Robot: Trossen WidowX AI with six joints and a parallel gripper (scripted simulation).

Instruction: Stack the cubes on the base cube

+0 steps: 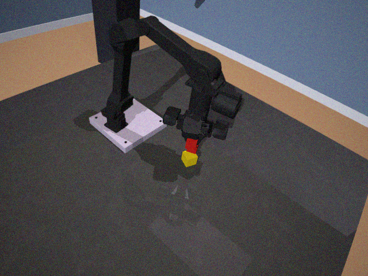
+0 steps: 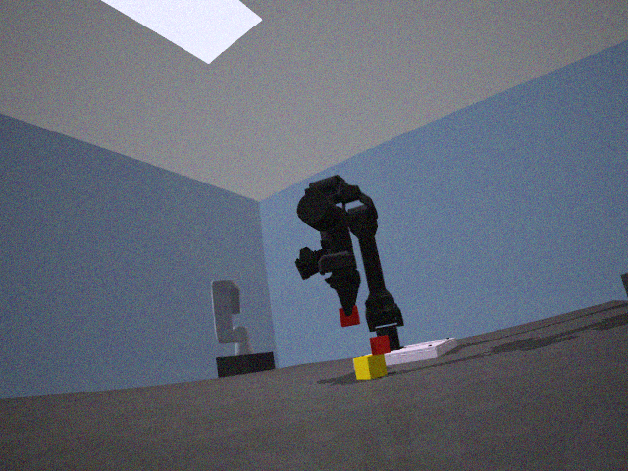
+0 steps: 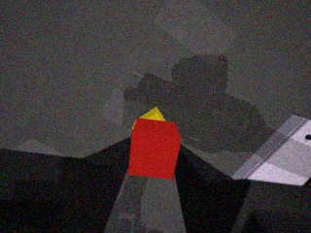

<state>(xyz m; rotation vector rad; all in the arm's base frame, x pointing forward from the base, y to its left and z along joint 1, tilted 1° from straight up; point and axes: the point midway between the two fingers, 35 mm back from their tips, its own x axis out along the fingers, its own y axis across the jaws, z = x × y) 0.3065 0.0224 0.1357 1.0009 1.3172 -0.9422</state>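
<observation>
The yellow base cube stands on the dark table. One red cube rests on its top, toward the robot-base side in the exterior view. My gripper is shut on the other red cube. The held cube hangs above the base cube, up and to the left of the resting cube in the exterior view, with a visible gap. In the wrist view it hides most of the base cube and all of the resting cube. In the top view the two red cubes cannot be clearly separated.
The white mounting plate of the arm lies behind the cubes on the dark table. A dark column stands behind the arm in the top view. A grey shape on a black block stands in the background.
</observation>
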